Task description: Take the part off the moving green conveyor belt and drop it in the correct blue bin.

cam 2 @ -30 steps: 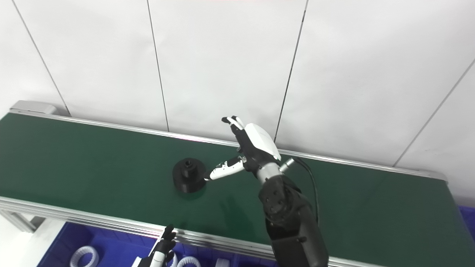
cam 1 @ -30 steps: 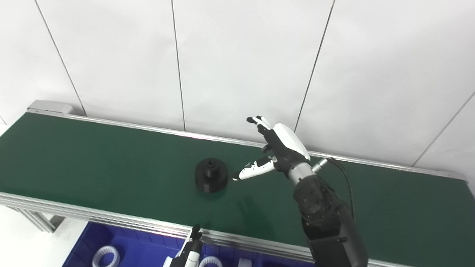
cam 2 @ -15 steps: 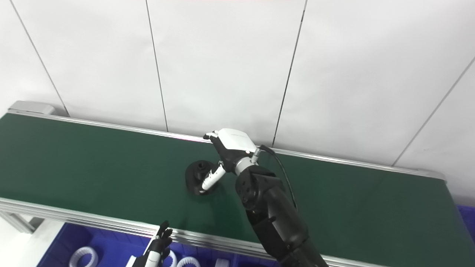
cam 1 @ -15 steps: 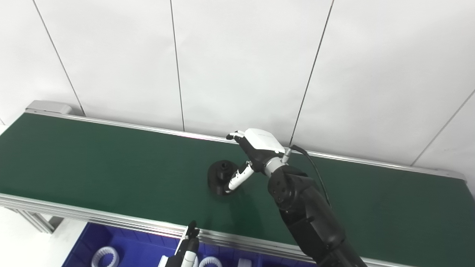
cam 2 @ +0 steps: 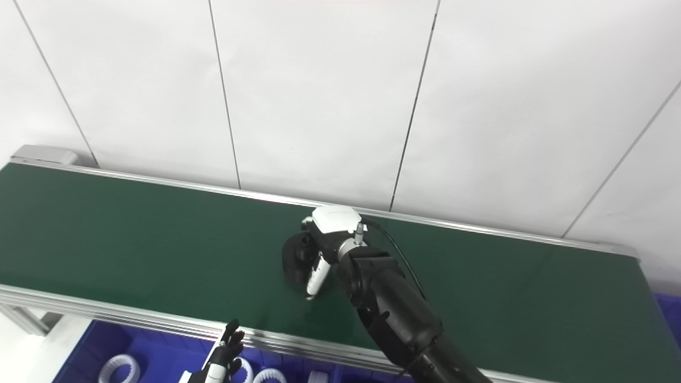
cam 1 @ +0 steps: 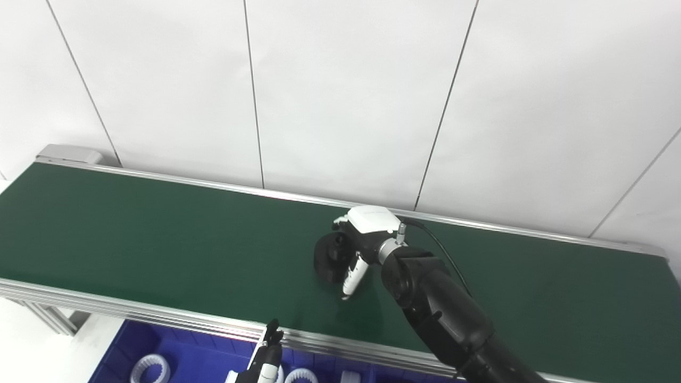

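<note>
A black round part (cam 1: pixel 326 259) with a raised hub lies on the green conveyor belt (cam 1: pixel 159 239), near its middle. My right hand (cam 1: pixel 364 238) is low over the part's right side. Its fingers curl down behind the part, and the white thumb (cam 1: pixel 353 276) points down at the part's near right edge. The grip is not closed and the part rests on the belt. My left hand (cam 2: pixel 223 355) pokes up at the bottom edge in front of the belt's near rail, fingers apart and empty, mostly cut off by the picture's edge.
A blue bin (cam 1: pixel 122 354) below the belt's front rail (cam 1: pixel 133 308) holds white ring-shaped parts (cam 1: pixel 151 368). A white panelled wall stands right behind the belt. The belt's left end cap (cam 1: pixel 69 154) is at the far left.
The belt has carried the black part to the right. My right hand has dropped from a raised, spread pose onto the part, fingers curling behind it and thumb swinging downward. The left hand barely moved.
</note>
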You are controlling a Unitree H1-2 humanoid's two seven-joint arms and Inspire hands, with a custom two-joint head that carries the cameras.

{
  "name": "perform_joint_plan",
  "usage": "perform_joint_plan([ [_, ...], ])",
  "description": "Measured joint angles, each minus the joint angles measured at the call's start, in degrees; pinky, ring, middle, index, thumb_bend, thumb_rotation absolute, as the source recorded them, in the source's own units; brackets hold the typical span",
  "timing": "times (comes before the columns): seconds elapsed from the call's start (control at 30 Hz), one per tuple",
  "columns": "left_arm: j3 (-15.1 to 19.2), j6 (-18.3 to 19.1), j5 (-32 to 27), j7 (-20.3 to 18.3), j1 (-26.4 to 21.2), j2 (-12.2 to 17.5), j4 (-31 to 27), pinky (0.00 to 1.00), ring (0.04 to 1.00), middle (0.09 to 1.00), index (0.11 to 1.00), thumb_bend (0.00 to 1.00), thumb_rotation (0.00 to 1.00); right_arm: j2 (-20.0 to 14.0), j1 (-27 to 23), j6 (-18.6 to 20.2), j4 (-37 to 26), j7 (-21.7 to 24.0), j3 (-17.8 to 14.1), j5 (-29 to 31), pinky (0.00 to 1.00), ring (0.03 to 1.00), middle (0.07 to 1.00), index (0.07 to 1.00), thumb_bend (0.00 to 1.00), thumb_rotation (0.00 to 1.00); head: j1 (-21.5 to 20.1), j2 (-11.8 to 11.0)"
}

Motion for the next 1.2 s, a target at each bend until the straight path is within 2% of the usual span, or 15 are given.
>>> perform_joint_plan([
  [0.1,-0.04,0.02,-0.65,-0.02,0.21,0.0,-0.14,1.0,1.0,0.993,1.0,0.56,1.0,-0.39,-0.25,0.0,0.96,-0.11,0.19,-0.11,0.47,0.703,0.822,0.819,1.0,0.21,0.09,0.09],
  [0.2,-0.07,0.1,-0.65,-0.02,0.28,0.01,-0.23,1.0,0.998,0.989,1.0,0.55,1.0,-0.51,-0.22,-0.06,1.5,-1.14,0.88,-0.68,0.46,0.651,0.786,0.797,1.0,0.25,0.18,0.17],
  [0.3,-0.09,1.01,-0.62,-0.02,0.35,0.01,-0.36,1.0,0.997,0.992,1.0,0.56,1.0,-0.44,0.07,-1.03,3.35,-3.1,1.42,-0.74,0.41,0.563,0.704,0.746,0.9,0.29,0.26,0.18],
  [0.37,-0.1,1.37,-0.64,-0.01,0.42,0.01,-0.42,1.0,0.993,0.987,1.0,0.56,1.0,-0.45,1.25,-3.23,4.17,-7.02,0.6,0.45,0.39,0.515,0.648,0.717,0.83,0.34,0.44,0.26],
  [0.5,-0.11,1.71,-0.58,0.0,0.48,0.01,-0.53,1.0,0.982,0.982,1.0,0.56,1.0,0.06,4.77,-7.45,5.9,-17.46,-2.31,3.8,0.36,0.481,0.631,0.708,0.79,0.4,0.44,0.18],
  [0.57,-0.13,1.84,-0.55,0.01,0.48,0.02,-0.54,1.0,0.979,0.98,1.0,0.55,1.0,0.32,6.46,-10.1,6.83,-22.8,-3.42,4.97,0.35,0.474,0.643,0.714,0.79,0.4,0.44,0.0],
  [0.67,-0.14,1.9,-0.53,0.0,0.48,0.03,-0.55,1.0,0.978,0.98,1.0,0.56,1.0,0.3,7.65,-11.34,7.49,-26.67,-4.06,6.06,0.34,0.485,0.676,0.731,0.78,0.43,0.44,-0.09],
  [0.83,-0.14,1.94,-0.6,-0.01,0.48,0.04,-0.55,1.0,0.976,0.98,1.0,0.55,1.0,0.4,7.98,-11.49,7.83,-28.07,-3.91,6.27,0.34,0.503,0.723,0.755,0.79,0.48,0.44,-0.09],
  [1.0,-0.14,1.95,-0.66,-0.03,0.48,0.05,-0.55,1.0,0.982,0.993,1.0,0.56,1.0,1.22,8.55,-11.56,7.82,-28.84,-3.66,6.66,0.34,0.501,0.72,0.756,0.82,0.47,0.44,0.0],
  [1.07,-0.14,1.95,-0.72,-0.07,0.48,0.05,-0.55,1.0,0.982,0.995,1.0,0.56,1.0,1.29,8.61,-11.56,7.82,-28.79,-3.63,6.95,0.34,0.47,0.663,0.755,0.81,0.45,0.35,0.0],
  [1.1,-0.14,1.95,-0.95,-0.07,0.48,0.05,-0.55,1.0,0.982,0.997,1.0,0.57,1.0,1.27,8.61,-11.58,7.84,-28.64,-3.67,7.3,0.33,0.443,0.611,0.742,0.79,0.39,0.35,0.0],
  [1.2,-0.14,1.95,-1.13,-0.09,0.49,0.05,-0.54,1.0,0.977,0.995,1.0,0.56,1.0,1.19,8.5,-12.38,8.56,-29.33,-4.15,8.37,0.34,0.424,0.533,0.695,0.73,0.31,0.35,0.09],
])
